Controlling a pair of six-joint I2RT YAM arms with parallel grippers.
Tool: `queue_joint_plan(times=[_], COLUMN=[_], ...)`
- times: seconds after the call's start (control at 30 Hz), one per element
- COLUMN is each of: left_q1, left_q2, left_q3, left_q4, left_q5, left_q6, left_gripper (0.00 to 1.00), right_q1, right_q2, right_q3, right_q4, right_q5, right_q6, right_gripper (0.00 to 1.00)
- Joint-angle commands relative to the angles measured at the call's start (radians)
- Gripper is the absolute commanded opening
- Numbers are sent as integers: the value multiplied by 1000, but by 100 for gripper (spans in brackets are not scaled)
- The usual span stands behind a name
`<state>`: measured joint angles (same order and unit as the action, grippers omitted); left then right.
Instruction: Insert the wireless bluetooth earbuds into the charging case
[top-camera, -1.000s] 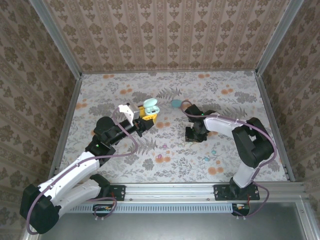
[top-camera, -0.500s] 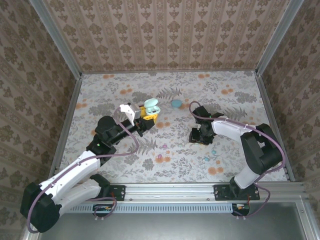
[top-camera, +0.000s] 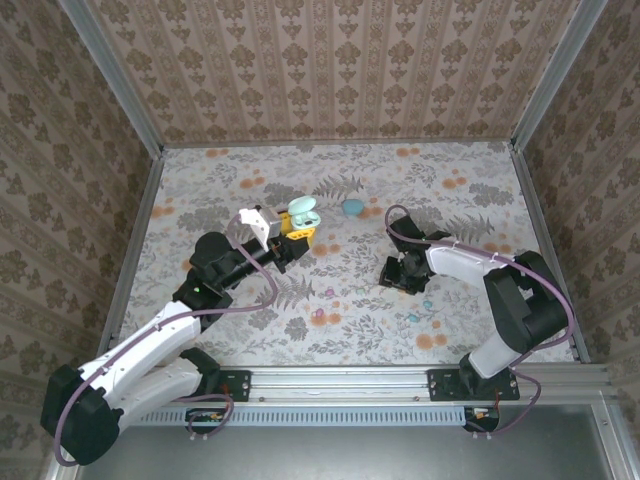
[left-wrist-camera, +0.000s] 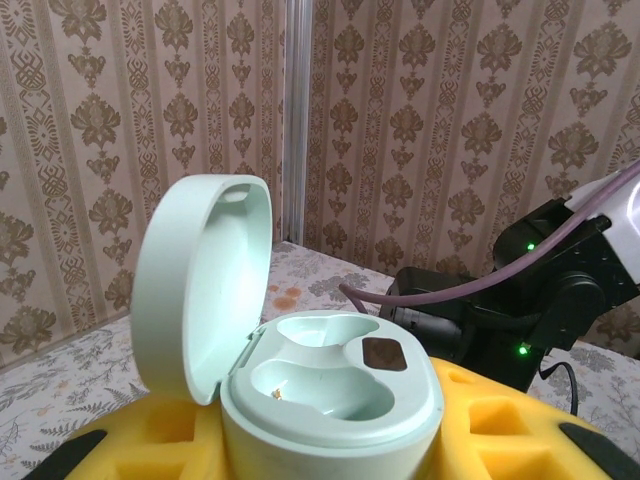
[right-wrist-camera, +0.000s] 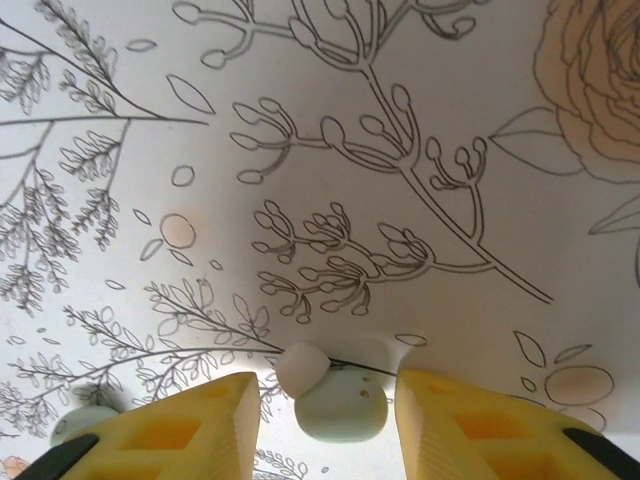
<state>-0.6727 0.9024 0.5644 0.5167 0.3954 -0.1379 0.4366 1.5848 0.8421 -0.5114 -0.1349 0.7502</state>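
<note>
Lid (left-wrist-camera: 200, 285) raised, the mint charging case (left-wrist-camera: 335, 400) sat clamped in the left pincer (top-camera: 297, 230); the right pincer (right-wrist-camera: 328, 385) stood open (narrowly) low over the flowered surface (right-wrist-camera: 450, 150), a pale mint earbud (right-wrist-camera: 342, 415) lying between its fingers (right-wrist-camera: 190, 420), seemingly untouched by either.

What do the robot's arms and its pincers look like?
The left arm and right arm are white and black tubes with chunky black joints. A thin purple cable loops along each. The left pincer and right pincer have blocky yellow fingers with square dents. Small green lights glow on the right arm.
</note>
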Motion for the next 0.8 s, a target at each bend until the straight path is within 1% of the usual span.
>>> queue_joint_plan(times=[0.0,0.43,0.5,0.63,0.77], left_q1=[9,9,10,11,14], left_q2=[6,13,17,18,20], left_q3=[36,42,43,48,46], left_q4=[39,34,35,32,33], left_q5=[10,10,11,13,16], left_q6=[1,3,3,6,6], left_gripper=[33,33,33,34,34], right_q1=[4,10,15,16,8], right_q2=[13,128,141,119,72], right_q3=[18,147,170,164,112], right_q4=[32,30,8,-19,-16], right_q5=[-3,-39,-47,21,33], right_q6=[18,-97,-119,-102,-73], right_gripper=[40,39,39,40,41])
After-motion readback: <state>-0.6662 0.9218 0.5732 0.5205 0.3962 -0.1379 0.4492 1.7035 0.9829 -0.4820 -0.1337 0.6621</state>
